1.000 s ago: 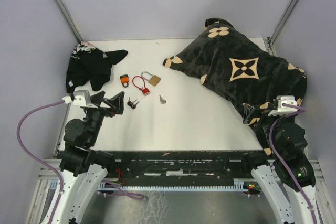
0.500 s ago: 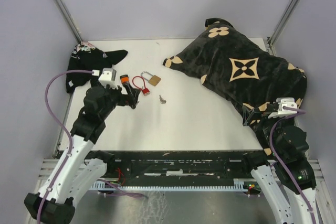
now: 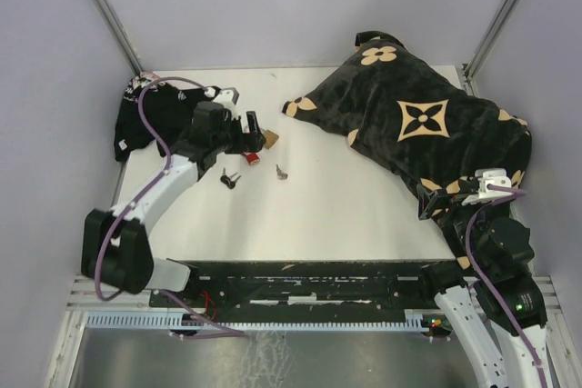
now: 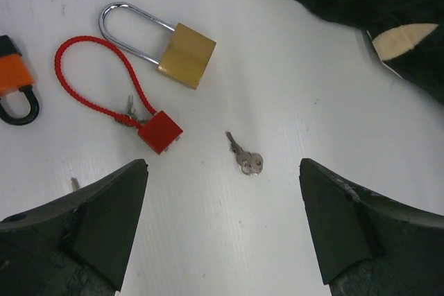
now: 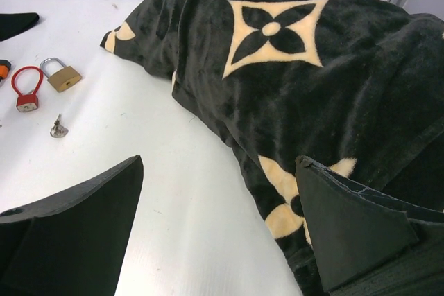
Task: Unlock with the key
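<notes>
L gripper, jaws wide, hovers near silver key, toward table left edge; key lies diagonal, centred between fingers in wrist view.

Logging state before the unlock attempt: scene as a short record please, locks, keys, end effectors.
locks: brass padlock, red cable lock, orange padlock, lying close together
loose key: silver key, flat beside the red cable lock, not touching it
left end effector: open, empty, above the locks
right end effector: open, empty, near the black blanket
</notes>
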Controlling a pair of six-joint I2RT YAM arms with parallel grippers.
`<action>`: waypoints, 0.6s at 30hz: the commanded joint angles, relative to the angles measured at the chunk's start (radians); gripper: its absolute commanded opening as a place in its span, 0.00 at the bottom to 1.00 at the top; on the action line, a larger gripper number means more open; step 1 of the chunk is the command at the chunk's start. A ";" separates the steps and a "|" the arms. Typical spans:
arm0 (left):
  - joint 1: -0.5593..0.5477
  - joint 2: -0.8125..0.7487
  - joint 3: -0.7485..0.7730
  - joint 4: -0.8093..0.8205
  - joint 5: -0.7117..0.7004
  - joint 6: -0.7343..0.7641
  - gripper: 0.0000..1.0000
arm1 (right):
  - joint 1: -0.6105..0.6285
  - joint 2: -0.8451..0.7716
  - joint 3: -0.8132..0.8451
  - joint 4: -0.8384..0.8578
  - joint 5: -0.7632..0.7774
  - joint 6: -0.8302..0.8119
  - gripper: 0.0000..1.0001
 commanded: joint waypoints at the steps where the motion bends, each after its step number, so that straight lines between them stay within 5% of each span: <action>1: -0.003 0.171 0.141 0.060 0.024 -0.010 0.95 | -0.003 0.014 -0.002 0.041 -0.002 -0.013 0.99; 8: -0.004 0.483 0.392 -0.017 0.025 0.113 0.93 | -0.003 0.045 -0.001 0.035 0.002 -0.016 0.99; 18: -0.008 0.727 0.641 -0.162 0.054 0.350 0.90 | -0.003 0.105 -0.004 0.035 0.012 -0.022 0.99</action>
